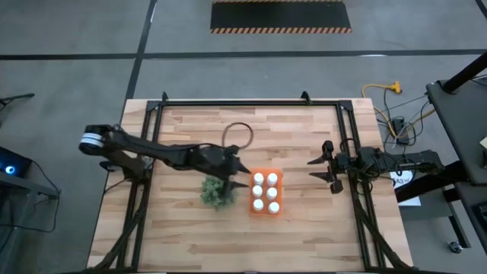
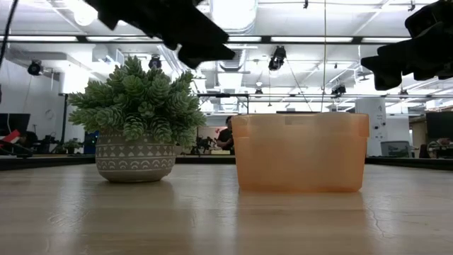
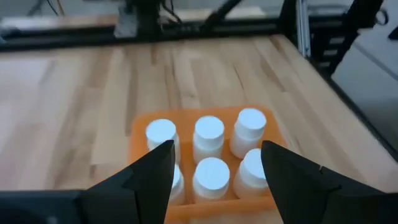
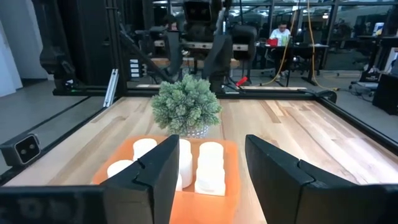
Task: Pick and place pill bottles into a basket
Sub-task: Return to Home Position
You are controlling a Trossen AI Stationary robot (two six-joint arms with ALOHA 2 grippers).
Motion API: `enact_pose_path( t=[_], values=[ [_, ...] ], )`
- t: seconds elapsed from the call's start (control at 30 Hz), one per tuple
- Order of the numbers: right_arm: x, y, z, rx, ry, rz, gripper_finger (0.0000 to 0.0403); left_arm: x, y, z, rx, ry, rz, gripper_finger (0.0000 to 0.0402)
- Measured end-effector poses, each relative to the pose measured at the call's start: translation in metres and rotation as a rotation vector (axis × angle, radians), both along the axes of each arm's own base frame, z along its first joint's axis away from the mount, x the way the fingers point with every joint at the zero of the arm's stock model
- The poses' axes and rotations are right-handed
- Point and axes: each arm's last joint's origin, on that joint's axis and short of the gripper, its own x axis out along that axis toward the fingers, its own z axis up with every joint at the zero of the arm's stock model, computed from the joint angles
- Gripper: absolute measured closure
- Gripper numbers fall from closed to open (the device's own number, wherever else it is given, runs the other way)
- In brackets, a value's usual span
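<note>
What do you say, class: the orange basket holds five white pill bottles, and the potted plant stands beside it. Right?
Not quite: the basket holds six pill bottles, not five, in two rows of three, as the high view shows. The potted plant does stand beside it.

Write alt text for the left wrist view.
Six white pill bottles stand in two rows of three inside an orange basket on a wooden table, framed by the left gripper with its dark jaws open.
</note>
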Motion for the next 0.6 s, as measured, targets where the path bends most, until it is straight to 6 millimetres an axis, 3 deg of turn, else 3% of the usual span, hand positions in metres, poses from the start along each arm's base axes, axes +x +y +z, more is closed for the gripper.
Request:
enact_pose_path(
  t=[0.3, 0.6],
  values=[
    [0.0, 0.0, 0.0, 0.0, 0.004, -0.001, 0.0232, -0.042, 0.009, 0.006, -0.006, -0.206, 0.045, 0.0181],
    [0.0, 0.0, -0.001, -0.001, 0.007, -0.001, 0.0231, -0.054, 0.013, 0.005, 0.004, -0.213, 0.075, 0.0181]
  ],
)
